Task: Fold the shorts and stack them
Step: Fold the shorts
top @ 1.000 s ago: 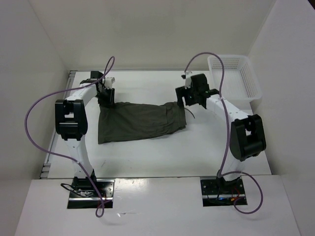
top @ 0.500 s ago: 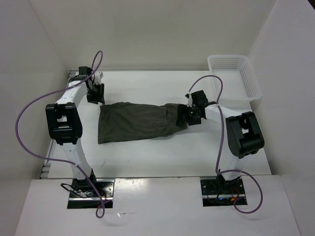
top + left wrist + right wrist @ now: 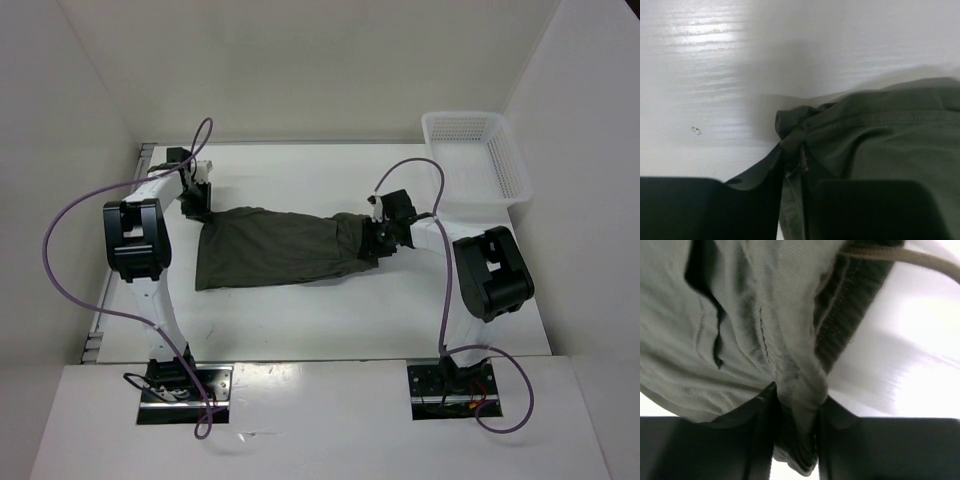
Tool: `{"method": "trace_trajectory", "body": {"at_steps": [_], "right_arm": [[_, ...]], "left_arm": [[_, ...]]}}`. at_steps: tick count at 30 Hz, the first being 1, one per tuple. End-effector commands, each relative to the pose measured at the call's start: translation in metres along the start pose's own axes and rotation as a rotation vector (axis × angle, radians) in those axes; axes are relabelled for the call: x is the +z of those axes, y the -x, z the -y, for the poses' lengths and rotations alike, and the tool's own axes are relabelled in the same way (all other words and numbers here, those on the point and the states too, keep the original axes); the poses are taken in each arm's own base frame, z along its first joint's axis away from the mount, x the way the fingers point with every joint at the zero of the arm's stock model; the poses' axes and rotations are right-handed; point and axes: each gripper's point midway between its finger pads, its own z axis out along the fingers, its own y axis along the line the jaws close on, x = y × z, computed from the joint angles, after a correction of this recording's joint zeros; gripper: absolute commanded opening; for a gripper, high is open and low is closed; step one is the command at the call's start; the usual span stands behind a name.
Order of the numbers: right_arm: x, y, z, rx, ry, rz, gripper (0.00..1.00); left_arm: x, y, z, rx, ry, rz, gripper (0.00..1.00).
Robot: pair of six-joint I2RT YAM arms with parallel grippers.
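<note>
The dark olive shorts (image 3: 280,248) lie flat across the middle of the table, waistband end to the right. My left gripper (image 3: 203,208) sits at their far left corner. In the left wrist view the two dark fingers (image 3: 755,200) are shut on a bunched fold of the shorts (image 3: 875,135). My right gripper (image 3: 378,236) is at the waistband end. In the right wrist view its fingers (image 3: 757,440) pinch a thick pleat of the shorts (image 3: 755,330), and the drawstring (image 3: 910,257) trails off to the upper right.
A white plastic mesh basket (image 3: 477,160) stands at the back right corner of the table. White walls close in the table at the left, back and right. Purple cables loop above both arms.
Both grippers have come down onto the shorts and shut on the fabric, the left at the far left corner, the right at the waistband. The right arm dropped from a raised pose.
</note>
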Motion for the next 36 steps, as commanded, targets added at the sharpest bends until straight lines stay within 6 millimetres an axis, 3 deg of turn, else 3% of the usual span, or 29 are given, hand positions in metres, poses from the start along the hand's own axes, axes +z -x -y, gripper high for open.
{"method": "trace_trajectory", "body": {"at_steps": [1,3,5,8,11,14,15,17,20,25,26,29,33,36], "right_arm": [[0.009,-0.009,-0.001,-0.014,0.013,-0.028,0.28],[0.008,-0.005,-0.003,-0.017,0.015,-0.019,0.12],[0.007,0.0,-0.002,-0.02,0.007,-0.008,0.02],[0.001,0.014,0.004,-0.081,-0.041,0.039,0.0],[-0.008,0.033,0.016,-0.183,-0.097,0.082,0.0],[-0.014,0.037,0.013,-0.244,-0.088,0.085,0.0],[-0.016,0.041,0.011,-0.27,-0.077,0.093,0.0],[-0.019,0.042,0.009,-0.296,-0.067,0.095,0.0],[-0.03,0.056,0.003,-0.344,-0.066,0.122,0.0],[-0.053,0.088,0.011,-0.385,-0.121,0.166,0.0],[-0.058,0.094,0.019,-0.371,-0.147,0.176,0.0],[-0.072,0.108,0.035,-0.379,-0.223,0.174,0.0],[-0.098,0.133,0.072,-0.375,-0.431,0.198,0.0],[-0.121,0.148,0.081,-0.393,-0.519,0.241,0.0]], "left_arm": [[0.021,-0.009,-0.006,-0.008,0.001,-0.049,0.21],[0.022,-0.008,-0.018,-0.018,0.038,-0.049,0.08],[0.017,0.001,-0.029,-0.029,0.067,-0.027,0.07],[0.01,0.012,-0.046,-0.049,0.106,0.005,0.07],[0.0,0.02,-0.051,-0.046,0.138,0.035,0.14],[-0.014,0.035,-0.05,-0.041,0.143,0.081,0.23],[-0.014,0.035,-0.05,-0.041,0.143,0.081,0.4],[-0.024,0.042,-0.041,-0.035,0.099,0.113,0.53],[-0.042,0.043,-0.02,-0.027,-0.002,0.133,0.64],[-0.07,0.009,0.01,-0.03,-0.12,0.101,0.7],[-0.061,-0.013,0.014,-0.044,-0.148,0.041,0.7],[-0.054,-0.043,0.03,-0.067,-0.232,-0.029,0.71],[-0.043,-0.049,0.066,-0.017,-0.325,-0.058,0.75],[-0.037,-0.046,0.095,0.03,-0.396,-0.075,0.83]]}}
